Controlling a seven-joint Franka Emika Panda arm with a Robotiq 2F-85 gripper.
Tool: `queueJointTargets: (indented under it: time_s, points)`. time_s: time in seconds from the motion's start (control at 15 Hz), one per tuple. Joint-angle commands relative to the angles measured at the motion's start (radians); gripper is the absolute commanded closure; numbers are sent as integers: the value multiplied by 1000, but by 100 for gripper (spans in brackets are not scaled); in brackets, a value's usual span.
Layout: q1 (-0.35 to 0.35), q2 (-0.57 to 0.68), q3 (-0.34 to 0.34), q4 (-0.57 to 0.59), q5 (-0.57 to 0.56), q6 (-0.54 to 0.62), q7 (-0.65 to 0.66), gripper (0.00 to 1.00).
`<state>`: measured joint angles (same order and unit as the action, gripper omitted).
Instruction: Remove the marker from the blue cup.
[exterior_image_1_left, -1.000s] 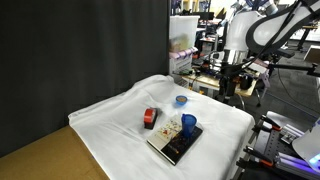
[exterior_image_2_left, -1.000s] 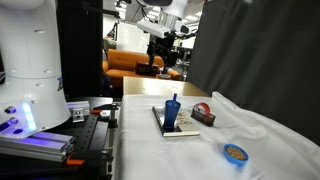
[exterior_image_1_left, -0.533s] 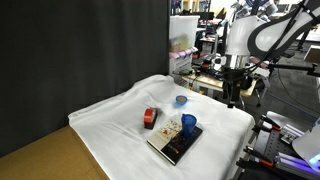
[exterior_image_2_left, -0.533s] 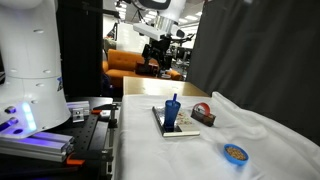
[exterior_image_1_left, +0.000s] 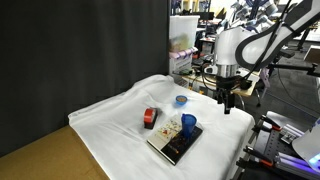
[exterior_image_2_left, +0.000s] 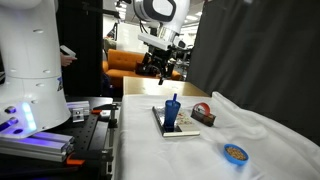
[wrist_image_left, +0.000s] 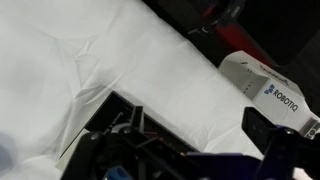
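Observation:
The blue cup (exterior_image_1_left: 189, 125) stands upright on a dark flat book (exterior_image_1_left: 172, 146) on the white-clothed table (exterior_image_1_left: 110, 125). It also shows in an exterior view (exterior_image_2_left: 171, 116), where the marker (exterior_image_2_left: 172, 101) sticks straight up out of it. My gripper (exterior_image_1_left: 226, 102) hangs in the air over the table, apart from the cup, fingers down and open with nothing in it. It also shows in an exterior view (exterior_image_2_left: 156, 70). The wrist view shows white cloth (wrist_image_left: 130, 50), the book and dark equipment; the cup and marker are not clear there.
A tape dispenser with red tape (exterior_image_1_left: 150, 118) lies beside the book. A small blue bowl (exterior_image_1_left: 181, 100) lies further back on the cloth, also seen in an exterior view (exterior_image_2_left: 235, 153). Lab equipment and shelving (exterior_image_1_left: 190, 55) crowd behind the arm; a white robot base (exterior_image_2_left: 30, 70) stands by the table.
My arm has come down and a little closer to the table over the last second. The cup, marker, tape dispenser and bowl have not moved.

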<state>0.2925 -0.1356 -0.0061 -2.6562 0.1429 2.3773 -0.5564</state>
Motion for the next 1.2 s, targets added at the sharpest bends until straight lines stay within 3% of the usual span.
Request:
queueJointTargets:
  time_s: [0.0,0.4,1.13]
  points:
    - [-36,133,48,104,-9,43,-62,0]
    - [-84,291,123,242,-19,97,-102,0]
    - [-151,363,168,296,-78,107,-97,0]
